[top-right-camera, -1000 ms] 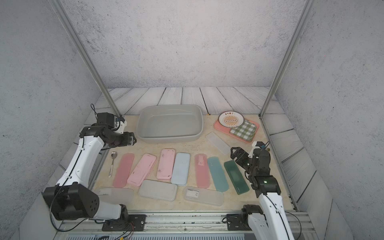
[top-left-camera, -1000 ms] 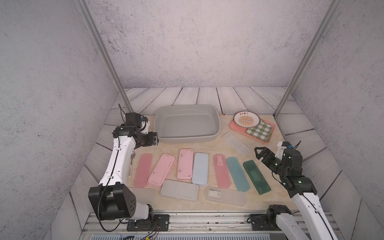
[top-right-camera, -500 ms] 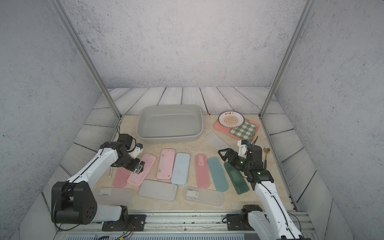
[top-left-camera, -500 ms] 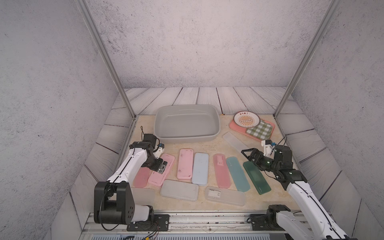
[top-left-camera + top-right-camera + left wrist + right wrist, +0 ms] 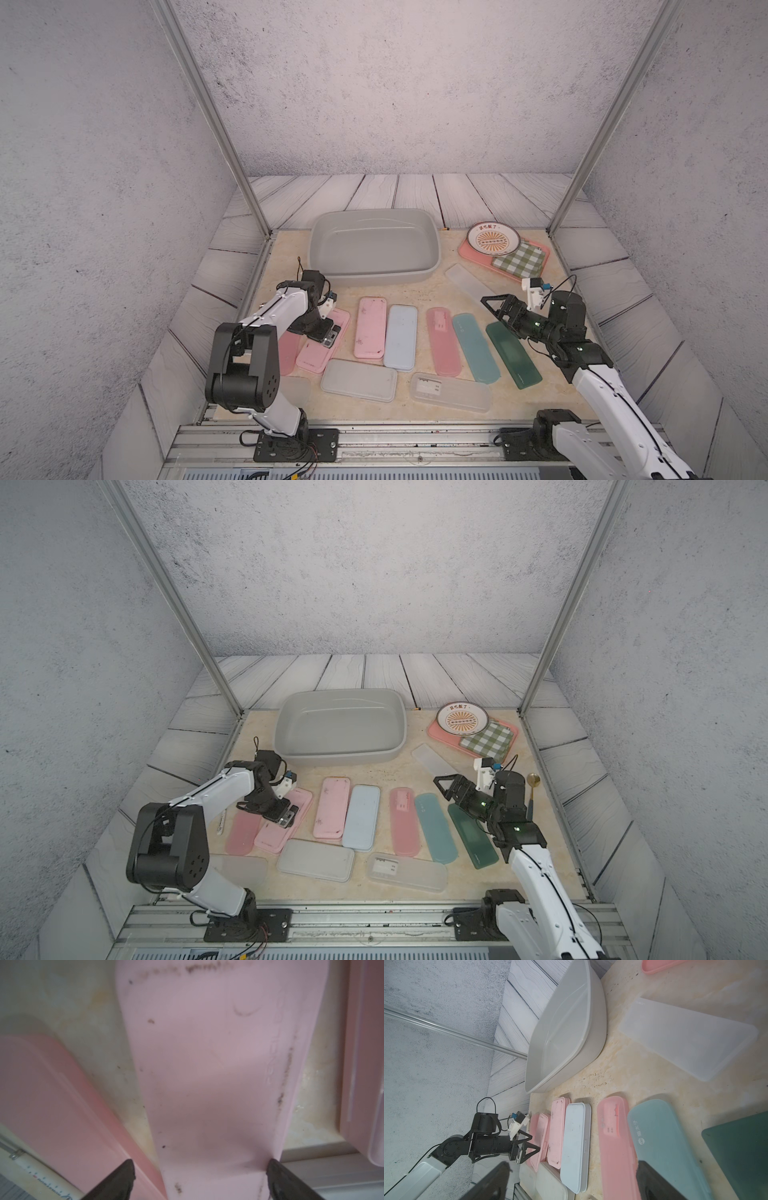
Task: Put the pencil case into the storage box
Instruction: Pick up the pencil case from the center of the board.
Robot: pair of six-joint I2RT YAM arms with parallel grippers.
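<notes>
Left pincer stands wide over the pale pink pencil case, low at about 8 o'clock on the surface. Its jaws straddle the narrow width of the case without gripping it. In the left wrist view one fingertip sits right at a long edge of the case. The other hangs clear of the opposite edge, over the rim of a salmon case that lies just beside the pale one, at its 9 o'clock. Over at 3 o'clock the right pincer is spread wide too, holds nothing and hovers above the row of cases, well apart from the pale pink one.

At 12 o'clock the storage box rests with nothing in it, so the case is not yet moved.

I judge the case to be a thin, hollow shell of hard plastic. That would make it light and stiff, with a smooth, scuffed lid that could slide between the pads. The best hold is probably across the short width, on the two long side walls. Taking it near mid-length should let it lift level instead of tipping at one end. Because the salmon neighbour crowds one side, the closing jaw may nip that rim as well, and a slight shift toward 3 o'clock would likely clear it. A firm, even squeeze should do, since the shell does not look fragile.
</notes>
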